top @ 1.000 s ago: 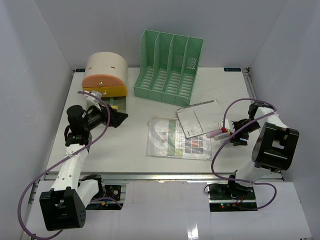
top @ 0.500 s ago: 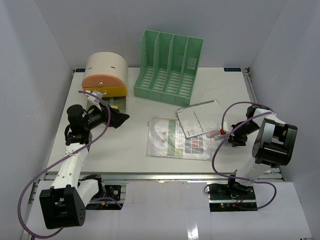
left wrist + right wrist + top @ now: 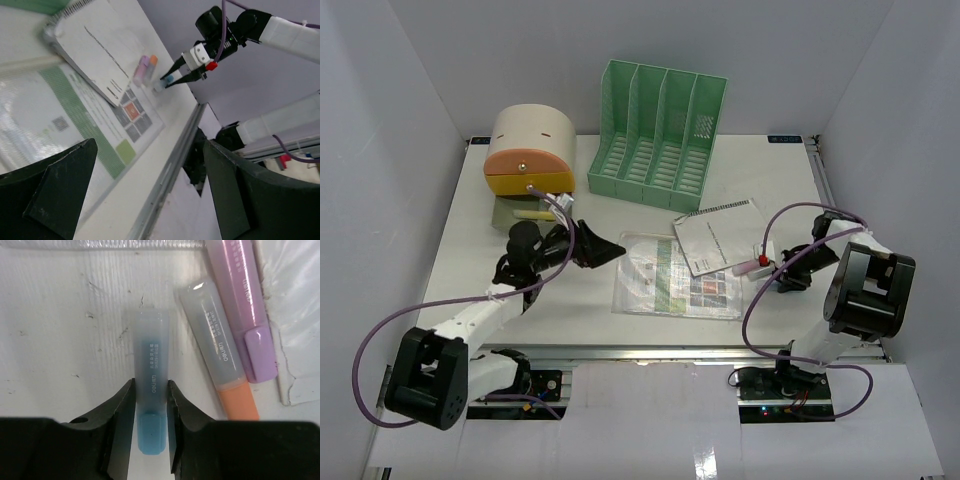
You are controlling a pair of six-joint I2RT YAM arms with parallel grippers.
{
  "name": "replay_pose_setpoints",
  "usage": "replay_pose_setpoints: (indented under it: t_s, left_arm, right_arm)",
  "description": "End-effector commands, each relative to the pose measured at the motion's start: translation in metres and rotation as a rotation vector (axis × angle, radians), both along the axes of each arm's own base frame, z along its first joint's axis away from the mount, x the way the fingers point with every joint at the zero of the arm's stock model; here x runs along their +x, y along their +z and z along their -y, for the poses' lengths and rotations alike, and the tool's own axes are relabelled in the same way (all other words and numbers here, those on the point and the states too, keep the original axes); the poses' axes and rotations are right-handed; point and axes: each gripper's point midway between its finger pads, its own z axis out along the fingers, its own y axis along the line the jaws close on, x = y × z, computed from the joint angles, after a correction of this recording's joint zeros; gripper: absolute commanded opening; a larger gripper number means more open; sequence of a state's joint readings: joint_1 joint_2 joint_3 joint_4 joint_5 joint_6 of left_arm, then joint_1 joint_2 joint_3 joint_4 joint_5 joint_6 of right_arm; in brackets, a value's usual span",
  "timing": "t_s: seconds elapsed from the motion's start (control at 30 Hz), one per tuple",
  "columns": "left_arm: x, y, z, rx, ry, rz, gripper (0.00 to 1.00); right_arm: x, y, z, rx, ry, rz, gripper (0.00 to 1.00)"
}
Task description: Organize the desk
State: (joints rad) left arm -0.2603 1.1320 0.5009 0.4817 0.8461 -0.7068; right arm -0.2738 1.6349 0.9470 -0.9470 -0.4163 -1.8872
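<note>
Three highlighters lie side by side on the white desk (image 3: 770,180), beside a white booklet (image 3: 720,235): blue (image 3: 150,355), orange (image 3: 220,350) and purple (image 3: 242,300). My right gripper (image 3: 151,402) is down on the desk, its jaws shut on the blue highlighter near its cap; it also shows in the top view (image 3: 772,264). My left gripper (image 3: 605,248) is open and empty, high over the left edge of a plastic-sleeved sheet (image 3: 675,275). In the left wrist view its gripper (image 3: 150,200) points across the sheet at the highlighters (image 3: 145,70).
A green slotted file rack (image 3: 655,140) stands at the back. A cream-and-orange drawer box (image 3: 530,150) stands at the back left with its bottom drawer (image 3: 535,210) pulled out. The metal rail (image 3: 650,350) runs along the near edge.
My left arm has swung from beside the drawer box to the right, toward the sleeved sheet. My right gripper has stayed at the highlighters, shifting only slightly.
</note>
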Motion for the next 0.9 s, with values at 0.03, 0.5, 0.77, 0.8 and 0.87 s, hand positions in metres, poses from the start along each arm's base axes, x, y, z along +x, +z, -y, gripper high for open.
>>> replay_pose_setpoints:
  t_s: [0.03,0.5,0.77,0.8,0.87]
  left_arm:
    - [0.017,0.034,0.044,-0.233,0.200,-0.089,0.98]
    - [0.063,-0.005,0.170,-0.302,0.338,-0.429,0.98]
    - [0.069,-0.027,0.201,-0.299,0.353,-0.503,0.90]
    - [0.069,-0.028,0.202,-0.298,0.354,-0.507,0.86]
    - [0.068,-0.029,0.203,-0.295,0.358,-0.514,0.76]
  right_arm:
    - [-0.014,0.052,-0.041,0.187,-0.116,-0.013,0.08]
    - [0.018,0.130,-0.169,0.556,-0.559,-0.121,0.08]
    - [0.030,0.134,-0.214,0.587,-0.634,-0.193,0.08]
    - [0.035,0.133,-0.215,0.585,-0.660,-0.178,0.08]
    - [0.039,0.135,-0.218,0.595,-0.672,-0.150,0.08]
